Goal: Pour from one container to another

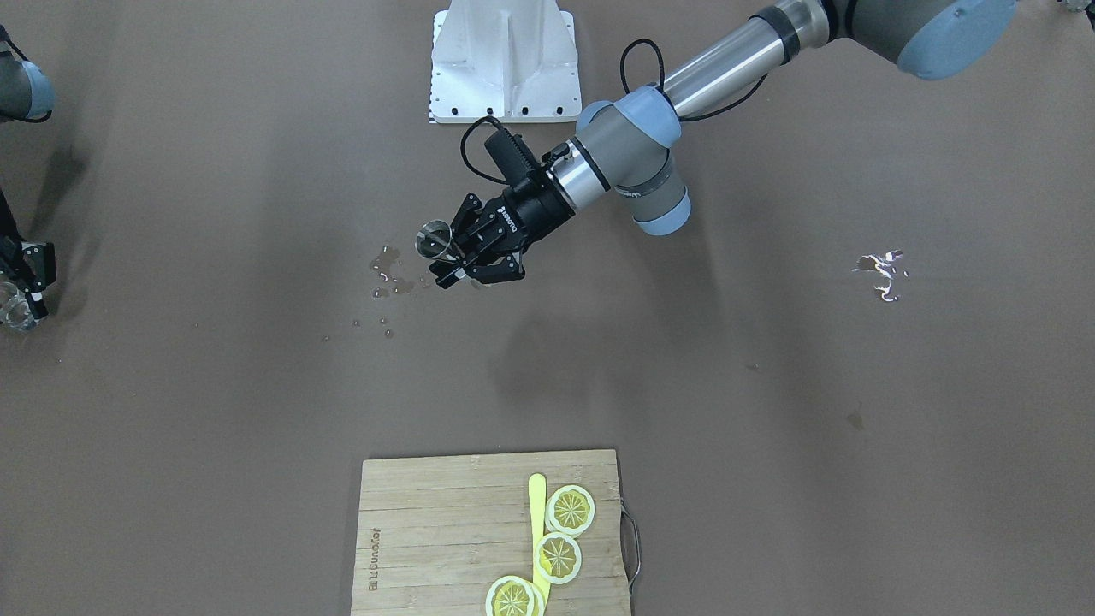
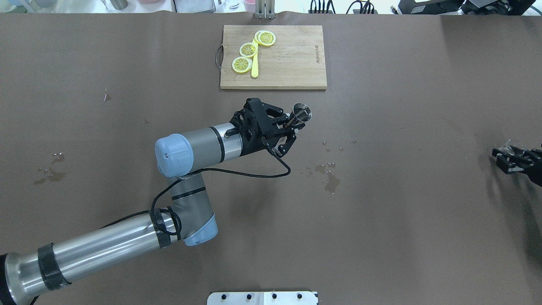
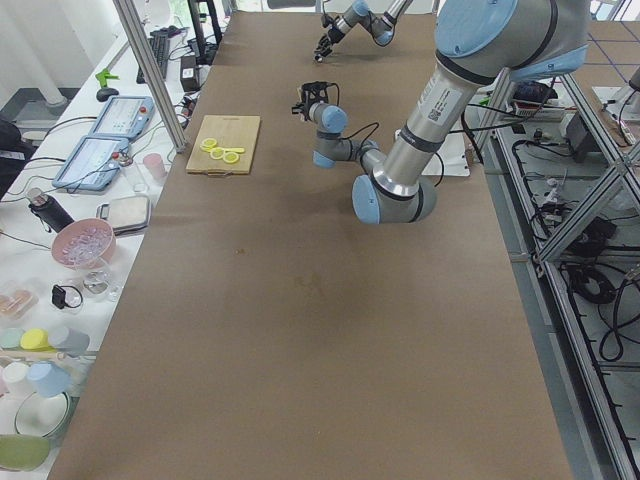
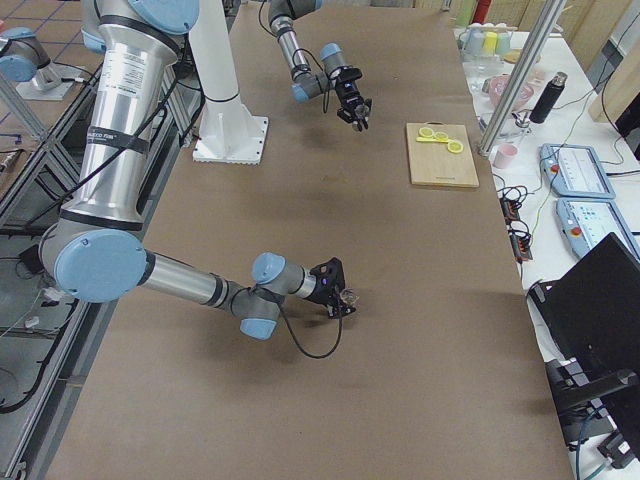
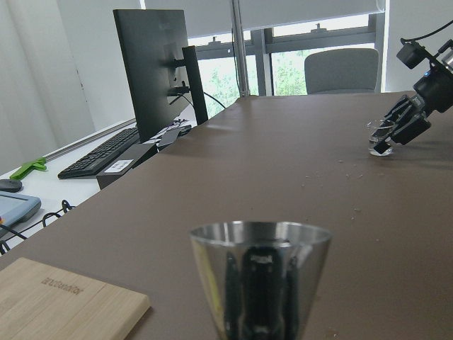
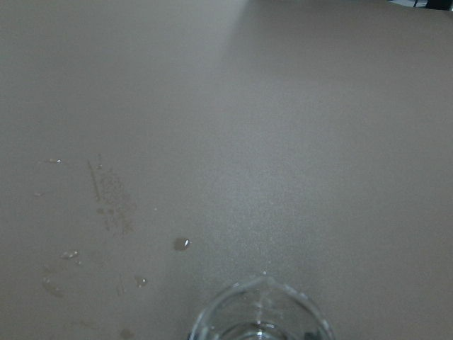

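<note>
My left gripper (image 2: 291,123) is shut on the waist of the steel jigger (image 2: 302,113), holding it above the middle of the table. The left wrist view shows the jigger (image 5: 260,283) close up, mouth upward. From the front, the jigger (image 1: 434,239) sticks out of the left gripper (image 1: 458,261). Far off at the table's right end, my right gripper (image 2: 513,160) is closing on the clear glass tumbler (image 2: 507,148), low over the table. The tumbler's rim (image 6: 262,312) fills the bottom of the right wrist view. The side view shows the tumbler (image 4: 348,296) at the fingertips.
A wooden cutting board (image 2: 292,63) with lemon slices (image 2: 248,49) and a yellow knife (image 2: 254,67) lies at the far edge. Spilled drops (image 2: 330,180) wet the brown table below the jigger; another wet patch (image 2: 50,171) is at the left. The white robot base (image 1: 505,64) stands behind.
</note>
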